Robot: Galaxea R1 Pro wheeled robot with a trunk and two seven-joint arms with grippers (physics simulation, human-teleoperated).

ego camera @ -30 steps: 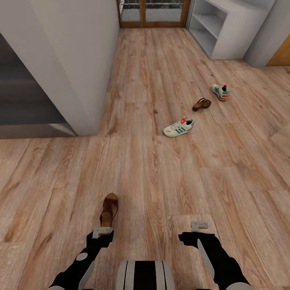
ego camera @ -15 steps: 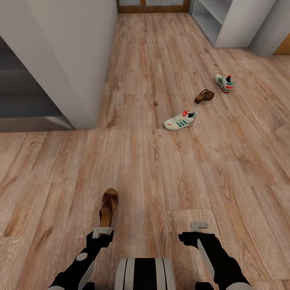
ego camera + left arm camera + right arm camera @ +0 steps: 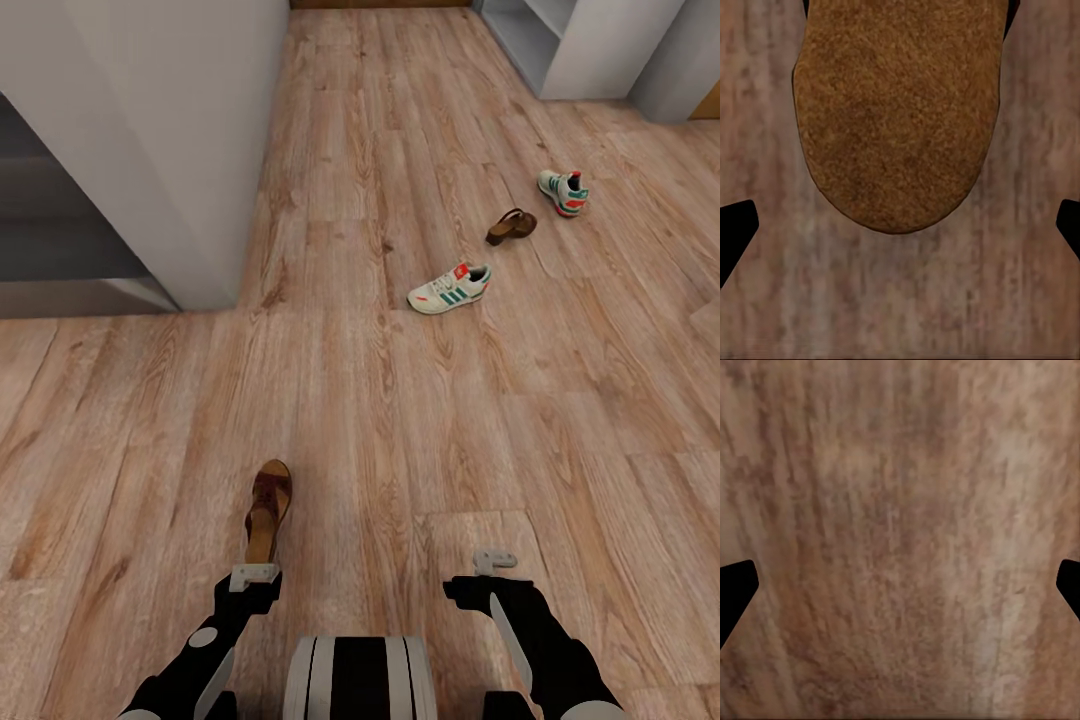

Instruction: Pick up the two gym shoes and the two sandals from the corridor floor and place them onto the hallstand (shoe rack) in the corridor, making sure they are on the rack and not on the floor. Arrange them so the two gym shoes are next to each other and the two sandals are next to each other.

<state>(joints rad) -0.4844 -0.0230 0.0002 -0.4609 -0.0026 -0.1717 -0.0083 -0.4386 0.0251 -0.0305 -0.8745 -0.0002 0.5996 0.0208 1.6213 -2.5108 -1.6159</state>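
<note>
One brown sandal [image 3: 268,508] lies on the wood-plank corridor floor [image 3: 400,420] just ahead of my left gripper [image 3: 255,575]. Its tan footbed [image 3: 896,112] lies on the floor under my left gripper [image 3: 900,225], which is open and hangs above the planks. My right gripper [image 3: 495,560] is open too, with bare floor [image 3: 900,525] under it [image 3: 900,585]. Farther off to the right lie a gym shoe [image 3: 450,288], the second sandal [image 3: 511,225] and the other gym shoe [image 3: 563,192]. A white shelved unit [image 3: 590,50], apparently the hallstand, stands at the far right.
A grey-white wall corner [image 3: 190,150] juts in at the left, with a dark recess [image 3: 60,230] beside it. Open planks run between me and the far shoes. My trunk [image 3: 358,680] shows at the near edge.
The whole picture has slid upward as the camera moved: the door and the upper part of the shelved unit have left the top. Both arms keep their pose; no shoe has moved.
</note>
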